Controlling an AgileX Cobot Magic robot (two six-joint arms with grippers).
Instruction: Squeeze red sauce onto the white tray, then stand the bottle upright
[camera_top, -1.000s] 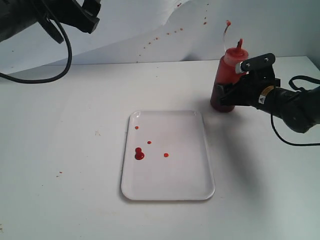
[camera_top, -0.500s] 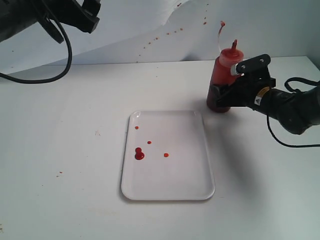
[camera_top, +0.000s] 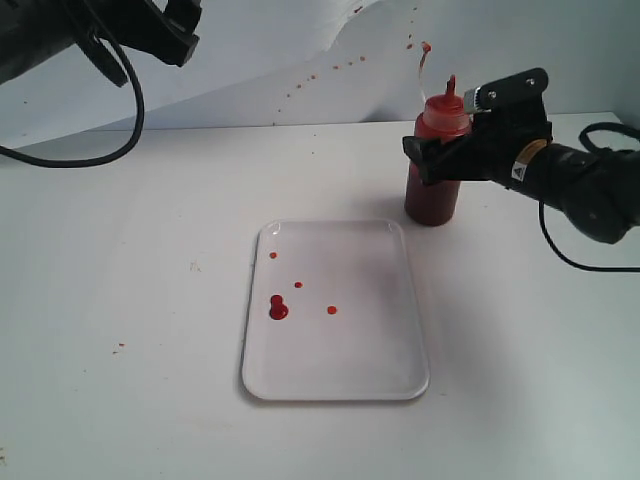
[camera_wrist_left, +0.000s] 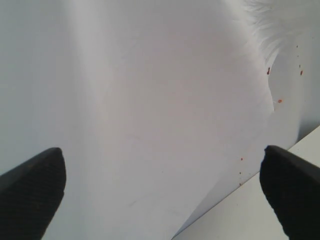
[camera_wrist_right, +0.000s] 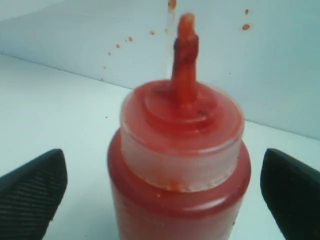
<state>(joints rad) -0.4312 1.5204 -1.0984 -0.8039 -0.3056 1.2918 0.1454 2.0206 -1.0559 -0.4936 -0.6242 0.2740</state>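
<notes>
**Figure. Bottle standing within the spread right tool; sauce on the tray.**

The bottle (camera_top: 430, 190) stands upright on the worktop (camera_top: 150, 250), just beyond the far right corner of the white tray (camera_top: 370, 340) and clear of its rim. Its long axis is vertical, with the nozzle pointing straight up. My right tool (camera_top: 440, 125) straddles the bottle's shoulder. In the right wrist view the two fingers (camera_wrist_right: 32, 195) are spread wide, with bare worktop showing between each pad and the bottle wall, so nothing is pinched.

My left tool (camera_wrist_left: 162, 187) is also spread and holds nothing. It hangs raised at the far left, facing the backdrop, well apart from the tray and the bottle. The right arm is therefore much the nearer one.

The tray holds only the red sauce (camera_top: 279, 310): one larger blob in its left half and three small drops near it. The rest of the tray is bare white. The bottle's lower part looks dark red, so I judge it still well filled.

I judge both steps essentially done. What remains turns on the bottle sitting squarely between the fingers. Any retreat can run straight up, but a sideways drift would bring a finger against the shoulder and tip the bottle.
</notes>
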